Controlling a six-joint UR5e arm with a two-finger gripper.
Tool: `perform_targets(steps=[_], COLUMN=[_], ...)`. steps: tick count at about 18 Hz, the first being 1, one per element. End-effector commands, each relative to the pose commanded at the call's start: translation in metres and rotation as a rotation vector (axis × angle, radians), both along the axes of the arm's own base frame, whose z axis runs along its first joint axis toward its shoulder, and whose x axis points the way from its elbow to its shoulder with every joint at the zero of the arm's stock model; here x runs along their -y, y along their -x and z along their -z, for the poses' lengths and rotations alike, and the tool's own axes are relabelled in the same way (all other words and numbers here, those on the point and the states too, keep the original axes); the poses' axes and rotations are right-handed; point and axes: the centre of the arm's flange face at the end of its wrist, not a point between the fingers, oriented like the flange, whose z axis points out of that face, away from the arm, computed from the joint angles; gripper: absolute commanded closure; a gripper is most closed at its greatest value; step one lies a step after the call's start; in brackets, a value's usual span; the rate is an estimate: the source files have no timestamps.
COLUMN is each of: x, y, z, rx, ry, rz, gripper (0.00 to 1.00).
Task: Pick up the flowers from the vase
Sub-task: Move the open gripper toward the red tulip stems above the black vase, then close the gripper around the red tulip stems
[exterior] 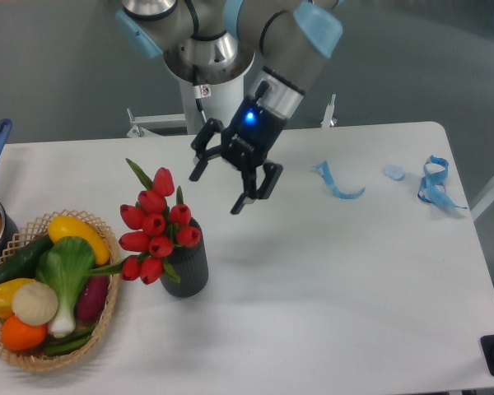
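White surface [337,280], grey backdrop. Flowers [155,224]: red tulip bunch, standing in the ribbed dark vase [189,265] at left-centre, just beside a wicker basket [33,350] of vegetables. End effector [216,186]: hovering above and right of the blooms, tilted, fingers spread wide, carrying nothing. Advisable approach: descending toward the stems below the buds, closing gently, lifting straight up so the vase is not tipping.

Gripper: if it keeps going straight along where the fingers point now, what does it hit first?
Likely bare table, not the flowers. The open gripper points down and slightly left; its line seems to land right of the vase. Depth is unclear from one view.
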Motion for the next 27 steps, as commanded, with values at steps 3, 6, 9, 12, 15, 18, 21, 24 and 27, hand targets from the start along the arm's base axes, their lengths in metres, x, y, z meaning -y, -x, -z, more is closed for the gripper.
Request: perform_targets(steps=[3,6,9,12,15,18,21,24,27], x=[-0.015,-0.031,-0.034,-0.036,-0.043,-0.058,-0.064,-0.063,-0.063], y=[-0.003,-0.007,-0.003,0.000,-0.001,-0.006,-0.011,-0.012,-0.009], z=[0.003,0.015,0.018,0.023,0.024,0.018,0.020,0.022,0.022], rx=[0.002,-0.024,-0.027,-0.021,-0.016,0.022,0.030,0.028,0.023], ry=[0.001,-0.014,-0.015,-0.010,-0.009,0.002,0.006,0.006,0.006], rz=[0.032,0.060,0.062,0.061,0.071,0.058,0.068,0.071,0.071], gripper=[0.00,0.00,0.00,0.00,0.00,0.00,0.00,0.09,0.37])
